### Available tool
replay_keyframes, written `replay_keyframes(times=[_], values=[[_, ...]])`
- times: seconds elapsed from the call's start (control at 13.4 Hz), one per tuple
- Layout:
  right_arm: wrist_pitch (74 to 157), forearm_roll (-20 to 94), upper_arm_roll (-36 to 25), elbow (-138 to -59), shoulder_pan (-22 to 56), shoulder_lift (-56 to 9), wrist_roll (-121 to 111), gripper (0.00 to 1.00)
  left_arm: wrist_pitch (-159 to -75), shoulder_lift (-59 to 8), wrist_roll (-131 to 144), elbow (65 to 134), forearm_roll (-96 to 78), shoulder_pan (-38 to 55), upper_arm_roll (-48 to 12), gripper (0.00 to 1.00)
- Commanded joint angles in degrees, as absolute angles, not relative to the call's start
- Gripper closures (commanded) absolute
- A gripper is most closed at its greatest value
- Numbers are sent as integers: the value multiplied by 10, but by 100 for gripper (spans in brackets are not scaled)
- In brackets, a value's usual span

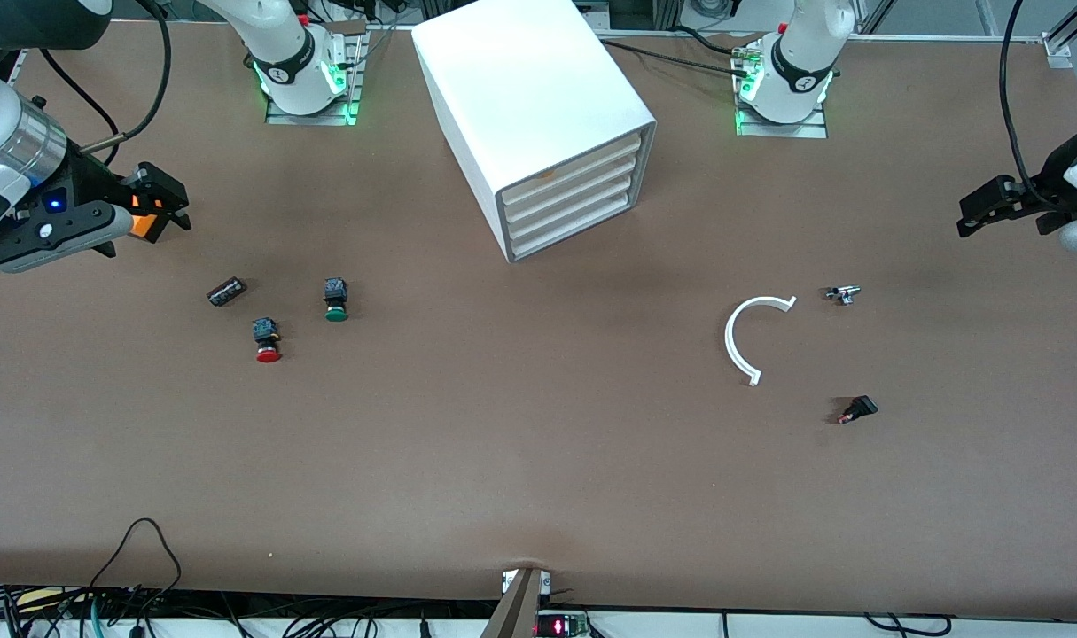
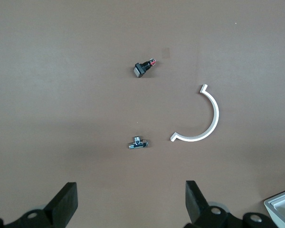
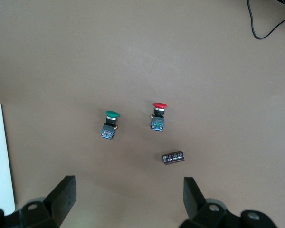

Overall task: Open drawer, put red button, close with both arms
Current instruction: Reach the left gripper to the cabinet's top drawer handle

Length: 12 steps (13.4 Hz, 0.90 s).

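Observation:
The white four-drawer cabinet stands at the table's robot end between the arm bases, with all drawers shut. The drawer is second from the top. The red button lies on the table toward the right arm's end, and it also shows in the right wrist view. My right gripper hangs open and empty above the table near that end, apart from the button; its wrist view shows the jaws wide apart. My left gripper is open and empty over the left arm's end, as its own view shows.
A green-capped button and a dark cylinder lie beside the red button. Toward the left arm's end lie a white C-shaped strip, a small metal fitting and a small black part. Cables run along the table's front edge.

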State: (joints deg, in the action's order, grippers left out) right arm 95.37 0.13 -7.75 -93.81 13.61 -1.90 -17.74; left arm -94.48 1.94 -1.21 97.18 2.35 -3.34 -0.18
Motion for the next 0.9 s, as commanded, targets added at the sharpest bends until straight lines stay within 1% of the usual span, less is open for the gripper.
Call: replay_keyframes(times=[0.0, 0.22, 0.45, 0.6, 0.82], values=[[951, -2, -75, -927, 134, -23, -169, 0, -936, 22, -13, 967, 38, -28, -3, 0], [952, -2, -75, -927, 134, -24, -169, 0, -935, 17, -24, 969, 36, -28, -4, 0], [955, -1, -75, -922, 134, -28, -169, 0, -900, 9, -24, 969, 28, -29, -19, 0], [988, 14, -75, -920, 133, -30, -170, 0, -887, 8, -24, 974, 7, -29, -31, 0], [990, 14, -75, -920, 133, -32, -173, 0, -859, -10, -24, 974, -61, -29, -38, 0]])
